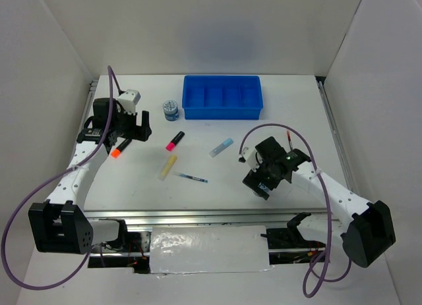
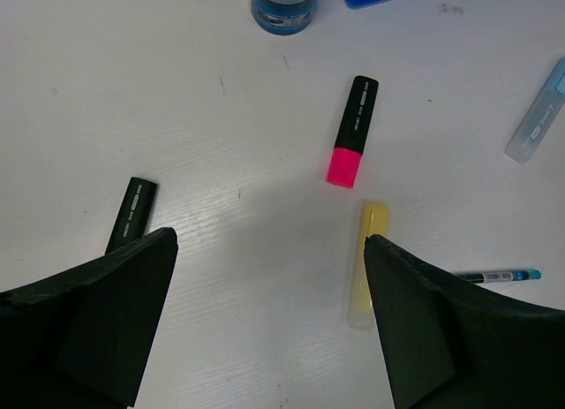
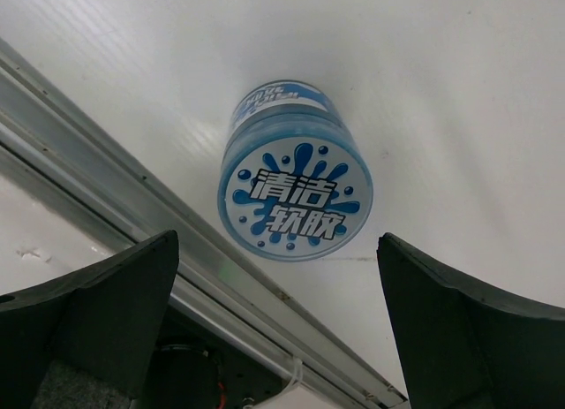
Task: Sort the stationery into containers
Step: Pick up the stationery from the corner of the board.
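Tray (image 1: pixel 223 79) unfilled, left gripper (image 2: pixel 269 321) and right gripper (image 3: pixel 275 250) gape empty; right likely must drop onto the jar well apart from it.

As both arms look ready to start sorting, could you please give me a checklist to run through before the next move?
1. Left claw open and empty: ok.
2. Right claw open and empty: ok.
3. Jar of cleaning gel centred between the right claw's jaws: ok.
4. Orange highlighter centred under the left claw: not ok, it lies off to one side.
5. Blue tray compartments free: ok, they look empty.
6. Right claw's height above the jar: cannot tell.
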`<control>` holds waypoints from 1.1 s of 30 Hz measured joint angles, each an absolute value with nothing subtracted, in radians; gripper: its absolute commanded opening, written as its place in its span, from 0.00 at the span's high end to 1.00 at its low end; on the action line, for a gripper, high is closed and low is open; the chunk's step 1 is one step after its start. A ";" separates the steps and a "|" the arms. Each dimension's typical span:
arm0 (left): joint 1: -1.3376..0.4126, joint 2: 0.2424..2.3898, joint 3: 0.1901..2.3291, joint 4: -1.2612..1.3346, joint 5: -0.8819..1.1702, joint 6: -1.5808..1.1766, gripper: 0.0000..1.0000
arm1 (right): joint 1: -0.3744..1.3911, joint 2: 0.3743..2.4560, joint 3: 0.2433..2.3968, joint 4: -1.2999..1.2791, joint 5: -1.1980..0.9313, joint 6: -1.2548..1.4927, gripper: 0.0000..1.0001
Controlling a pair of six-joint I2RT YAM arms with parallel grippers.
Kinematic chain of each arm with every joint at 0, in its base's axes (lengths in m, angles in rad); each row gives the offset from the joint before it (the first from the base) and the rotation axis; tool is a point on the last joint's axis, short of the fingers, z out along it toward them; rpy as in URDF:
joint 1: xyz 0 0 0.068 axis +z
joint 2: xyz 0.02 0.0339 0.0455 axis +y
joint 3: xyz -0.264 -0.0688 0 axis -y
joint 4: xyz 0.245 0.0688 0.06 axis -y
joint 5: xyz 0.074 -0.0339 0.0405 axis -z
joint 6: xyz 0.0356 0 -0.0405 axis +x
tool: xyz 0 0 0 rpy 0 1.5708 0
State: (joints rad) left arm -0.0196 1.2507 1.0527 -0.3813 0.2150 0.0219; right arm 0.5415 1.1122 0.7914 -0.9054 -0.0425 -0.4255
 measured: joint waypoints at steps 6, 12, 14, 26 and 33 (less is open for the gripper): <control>-0.020 1.251 1.051 -0.381 0.227 0.023 0.01 | 0.542 1.126 0.777 -0.880 -0.030 -0.419 0.00; -0.020 1.251 1.051 -0.381 0.236 0.027 0.01 | 0.542 1.163 0.776 -0.847 -0.040 -0.417 0.00; -0.020 1.251 1.051 -0.381 0.237 0.027 0.01 | 0.542 1.169 0.776 -0.836 -0.042 -0.418 0.01; -0.020 1.251 1.041 -0.381 0.242 0.028 0.01 | 0.518 1.184 0.765 -0.807 -0.067 -0.436 0.22; -0.020 1.251 1.041 -0.381 0.242 0.028 0.01 | 0.506 1.184 0.765 -0.807 -0.071 -0.440 0.46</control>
